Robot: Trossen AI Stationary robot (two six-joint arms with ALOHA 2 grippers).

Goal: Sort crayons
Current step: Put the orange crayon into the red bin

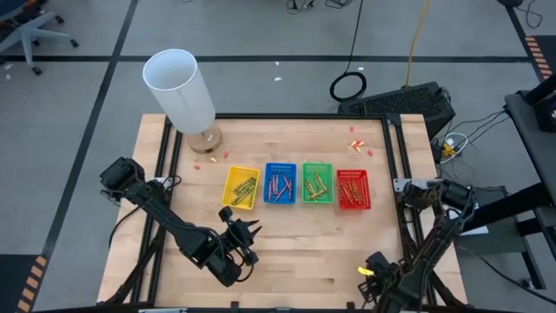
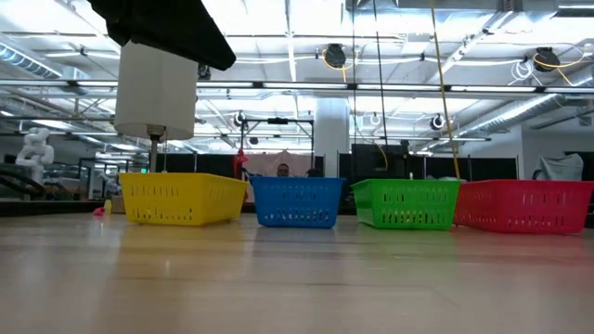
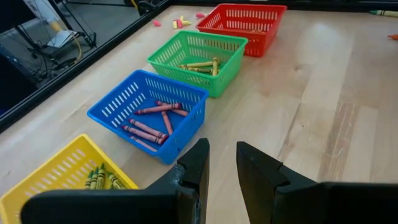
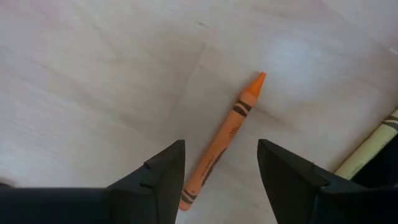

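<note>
Four trays stand in a row: yellow [image 1: 241, 186], blue [image 1: 280, 183], green [image 1: 317, 183] and red [image 1: 353, 189]. In the left wrist view the yellow tray holds green crayons [image 3: 99, 180], the blue tray reddish ones [image 3: 152, 121] and the green tray yellowish ones [image 3: 202, 65]. My left gripper [image 3: 221, 165] hovers in front of the yellow and blue trays, slightly open and empty; it also shows in the high view [image 1: 246, 229]. My right gripper [image 4: 221, 177] is open near the table's near right edge [image 1: 372, 266], its fingers on either side of an orange crayon [image 4: 224, 137] lying flat on the table.
A tall white cylinder [image 1: 178, 87] stands on a round base at the far left. A few loose crayons and pink scraps [image 1: 356, 144] lie behind the trays. A yellowish crayon [image 4: 372, 147] lies beside the right gripper. The low view shows the trays side by side [image 2: 297, 202].
</note>
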